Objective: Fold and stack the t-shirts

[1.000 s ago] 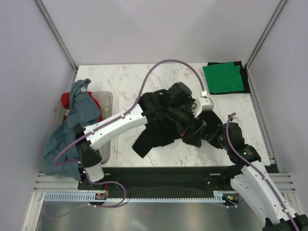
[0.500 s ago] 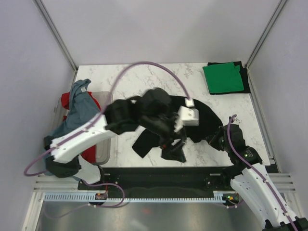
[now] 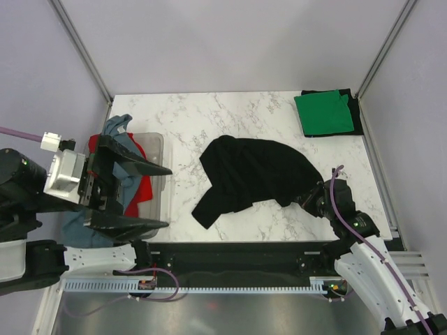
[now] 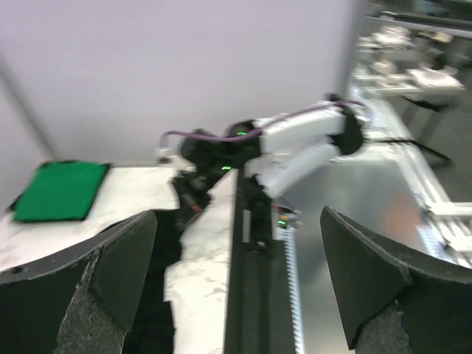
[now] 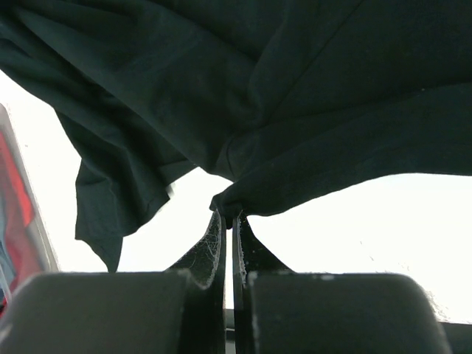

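Observation:
A black t-shirt (image 3: 255,171) lies crumpled and spread on the middle of the marble table (image 3: 188,115). My right gripper (image 3: 312,199) is shut on its near right edge; the right wrist view shows the fingers pinching a fold of the black cloth (image 5: 221,88) at the gripper (image 5: 230,215). My left gripper (image 3: 167,197) is open and empty, raised high at the left over the bin; its jaws stand wide apart in the left wrist view (image 4: 237,215). A folded green t-shirt (image 3: 323,113) lies on a folded black one at the back right.
A translucent plastic bin (image 3: 162,143) at the left edge holds a red t-shirt (image 3: 143,190). A grey-blue t-shirt (image 3: 115,139) hangs over the bin's left side. Grey walls close the table at left, back and right.
My left arm swung left and up, away over the bin. The black shirt has stayed spread on the table. The right gripper has held its place.

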